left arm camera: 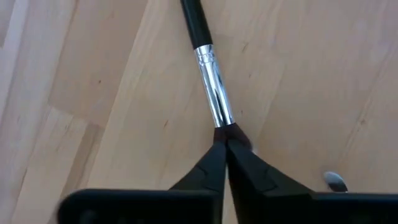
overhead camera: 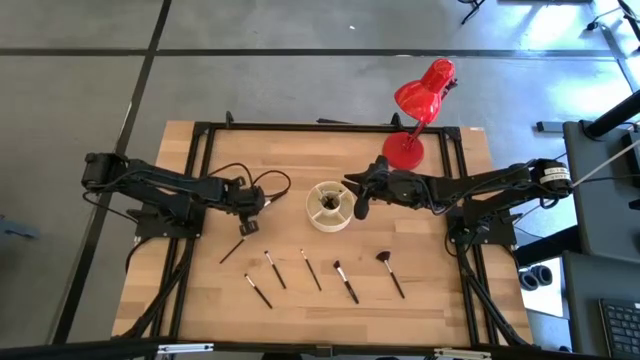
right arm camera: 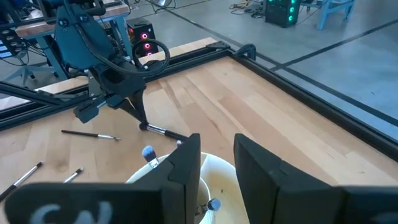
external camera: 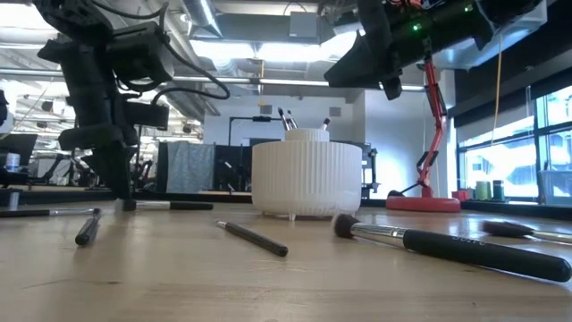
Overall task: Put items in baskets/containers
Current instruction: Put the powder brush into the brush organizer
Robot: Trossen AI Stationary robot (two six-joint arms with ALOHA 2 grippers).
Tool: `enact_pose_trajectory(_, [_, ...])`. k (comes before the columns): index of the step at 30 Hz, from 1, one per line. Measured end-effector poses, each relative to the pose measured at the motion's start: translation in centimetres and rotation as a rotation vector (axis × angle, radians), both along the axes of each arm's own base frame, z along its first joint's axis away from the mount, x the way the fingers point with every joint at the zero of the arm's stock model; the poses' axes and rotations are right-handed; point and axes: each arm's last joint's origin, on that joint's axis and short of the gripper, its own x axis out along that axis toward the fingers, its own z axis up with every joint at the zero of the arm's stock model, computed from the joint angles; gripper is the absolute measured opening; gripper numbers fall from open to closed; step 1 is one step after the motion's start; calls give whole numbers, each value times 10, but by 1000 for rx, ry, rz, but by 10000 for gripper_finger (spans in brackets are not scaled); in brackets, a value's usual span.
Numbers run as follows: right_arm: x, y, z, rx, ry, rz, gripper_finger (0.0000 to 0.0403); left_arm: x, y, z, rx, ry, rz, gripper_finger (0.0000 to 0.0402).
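Left claw clamped on brush tip, table edge far

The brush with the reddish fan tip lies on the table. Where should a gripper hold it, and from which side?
Grip the fan-tip brush at mid-handle, coming straight down with fingers across it. It lies flat on the table, apart from the neighbouring brush; the fan end is wider and likely soft.

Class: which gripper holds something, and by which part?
The left gripper pinches a makeup brush at its bristle end, beside the silver ferrule. The right gripper holds nothing.
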Motion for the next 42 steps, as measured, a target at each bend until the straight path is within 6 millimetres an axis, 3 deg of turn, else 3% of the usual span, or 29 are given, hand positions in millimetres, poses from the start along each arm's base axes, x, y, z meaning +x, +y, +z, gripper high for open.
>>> enact_pose_trajectory(9, [0, 0, 1, -14, -3, 1, 97, 3, -2, 8, 197, 42, -73, 2])
enact_pose_trajectory(18, [0, -1, 1, -27, 2, 2, 97, 24, -30, 51, 639, 101, -440, 2])
enact_pose_trajectory(24, [0, -1, 1, -26, 4, 2, 97, 34, -41, 81, 923, 163, -543, 2])
enact_pose_trajectory(32, [0, -1, 1, -24, 3, 1, 97, 51, -41, 111, 1066, 188, -650, 2])
enact_pose_trajectory(42, [0, -1, 1, -46, 12, 6, 97, 74, -31, 156, 1187, 80, -714, 2])
